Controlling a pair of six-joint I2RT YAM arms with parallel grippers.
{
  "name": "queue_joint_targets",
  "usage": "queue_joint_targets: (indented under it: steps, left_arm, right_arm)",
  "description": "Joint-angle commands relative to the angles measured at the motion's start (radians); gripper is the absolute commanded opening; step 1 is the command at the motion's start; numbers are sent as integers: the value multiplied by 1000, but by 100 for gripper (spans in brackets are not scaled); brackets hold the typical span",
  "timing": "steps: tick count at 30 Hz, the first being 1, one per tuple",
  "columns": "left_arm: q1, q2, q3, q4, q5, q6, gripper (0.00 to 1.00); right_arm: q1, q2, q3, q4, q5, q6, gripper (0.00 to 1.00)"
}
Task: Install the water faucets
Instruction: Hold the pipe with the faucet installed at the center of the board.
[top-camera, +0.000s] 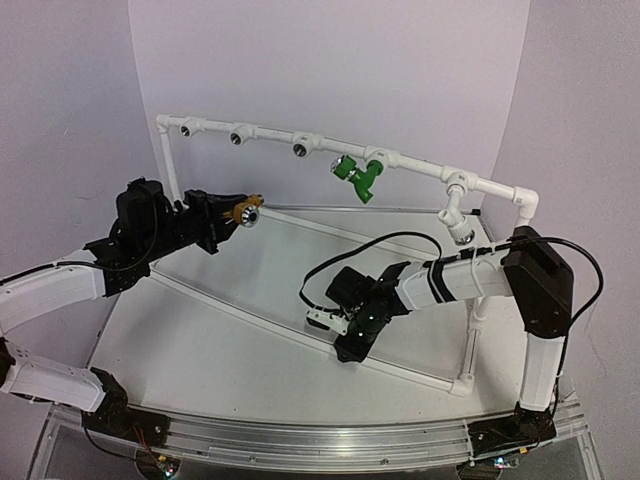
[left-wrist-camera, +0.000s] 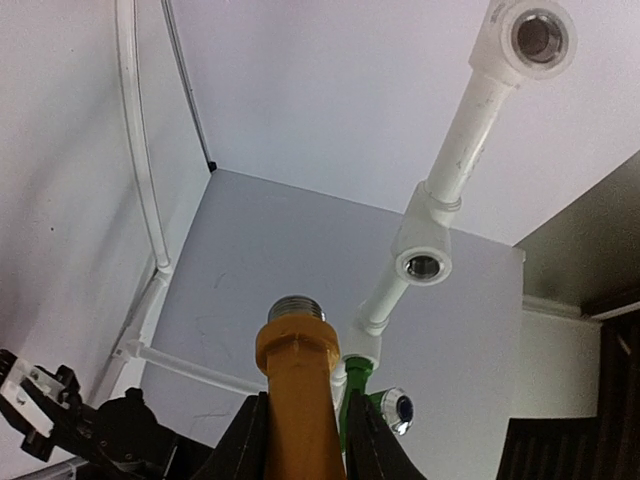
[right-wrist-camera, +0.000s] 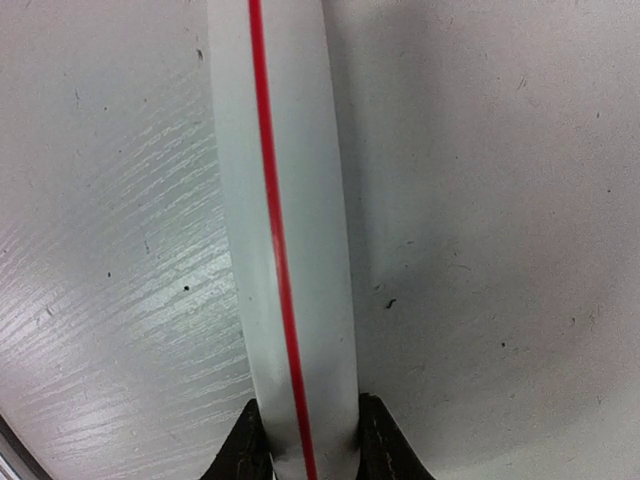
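My left gripper is shut on the yellow-orange water faucet. I hold it in the air in front of the left part of the white pipe frame, its brass threaded end pointing out past the fingertips. The green water faucet sits on the frame's top rail, silvery end pointing out. My right gripper is low on the table, shut on the frame's lower front pipe, white with a red stripe.
Three dark round sockets line the top rail left of the green faucet; two show in the left wrist view. A white fitting with a silvery end hangs at the right. Purple walls close in behind.
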Motion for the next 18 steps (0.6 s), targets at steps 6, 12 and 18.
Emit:
queue_joint_targets:
  steps: [6, 12, 18]
  left_arm:
    - [-118, 107, 239, 240, -276, 101, 0]
    - [-131, 173, 153, 438, -248, 160, 0]
    - [-132, 291, 241, 509, -201, 184, 0]
  right_arm:
    - [5, -98, -64, 77, -61, 263, 0]
    - [-3, -78, -9, 89, -171, 218, 0]
    - [-13, -75, 3, 78, -197, 191, 0]
